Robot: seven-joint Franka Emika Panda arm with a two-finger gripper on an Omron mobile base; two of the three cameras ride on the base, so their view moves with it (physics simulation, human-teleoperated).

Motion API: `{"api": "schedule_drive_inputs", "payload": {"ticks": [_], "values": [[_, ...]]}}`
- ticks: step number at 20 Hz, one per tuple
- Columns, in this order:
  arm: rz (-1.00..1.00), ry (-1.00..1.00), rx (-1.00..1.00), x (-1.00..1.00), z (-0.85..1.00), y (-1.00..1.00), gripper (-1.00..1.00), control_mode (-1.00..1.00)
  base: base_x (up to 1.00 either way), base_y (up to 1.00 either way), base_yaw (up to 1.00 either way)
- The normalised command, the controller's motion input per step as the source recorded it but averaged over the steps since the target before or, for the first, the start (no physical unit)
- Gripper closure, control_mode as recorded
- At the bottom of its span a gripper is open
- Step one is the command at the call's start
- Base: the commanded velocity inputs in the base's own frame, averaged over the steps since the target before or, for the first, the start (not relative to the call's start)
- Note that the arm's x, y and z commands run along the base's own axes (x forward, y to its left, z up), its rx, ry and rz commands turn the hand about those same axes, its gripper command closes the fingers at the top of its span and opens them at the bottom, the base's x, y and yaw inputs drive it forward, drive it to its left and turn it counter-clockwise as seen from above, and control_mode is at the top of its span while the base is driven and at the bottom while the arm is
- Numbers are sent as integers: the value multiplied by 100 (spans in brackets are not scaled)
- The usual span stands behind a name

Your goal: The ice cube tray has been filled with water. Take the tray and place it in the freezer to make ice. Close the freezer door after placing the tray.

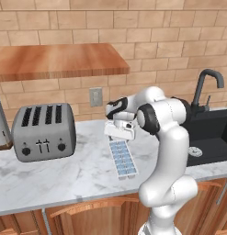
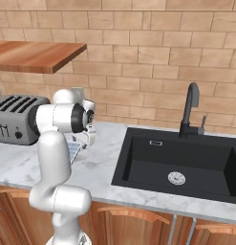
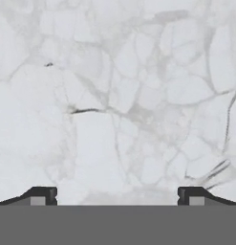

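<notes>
The ice cube tray point(image 1: 122, 158) lies flat on the marble counter point(image 1: 64, 174), a long white rectangle whose two rows of cells hold pale blue water point(image 1: 125, 164). In the right base view the arm hides most of the tray point(image 2: 74, 151). My gripper point(image 1: 118, 137) points down just above the tray's far end, close to the counter. In the hand view the gripper point(image 3: 117, 196) is open, its fingertips point(image 3: 43, 195) wide apart over bare marble with nothing between them. The freezer and its door are out of view.
A grey four-slot toaster point(image 1: 43, 131) stands on the counter left of the tray. A black sink point(image 2: 177, 162) with a dark faucet point(image 2: 191, 110) lies to the right. A wooden shelf point(image 1: 55, 59) hangs on the brick wall above the toaster.
</notes>
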Motion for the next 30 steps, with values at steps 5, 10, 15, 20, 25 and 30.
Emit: {"api": "schedule_drive_inputs", "payload": {"ticks": [5,10,15,20,25,30], "values": [[0,0,0,-54,-21,15,-100,-100,0,0,0],[0,0,0,-53,-20,15,-100,-100,0,0,0],[0,0,0,-55,-20,14,-100,-100,0,0,0],[0,0,0,-55,-16,16,-100,-100,0,0,0],[0,0,0,-55,-14,17,-100,-100,0,0,0],[0,0,0,-54,-12,15,-100,-100,0,0,0]]}}
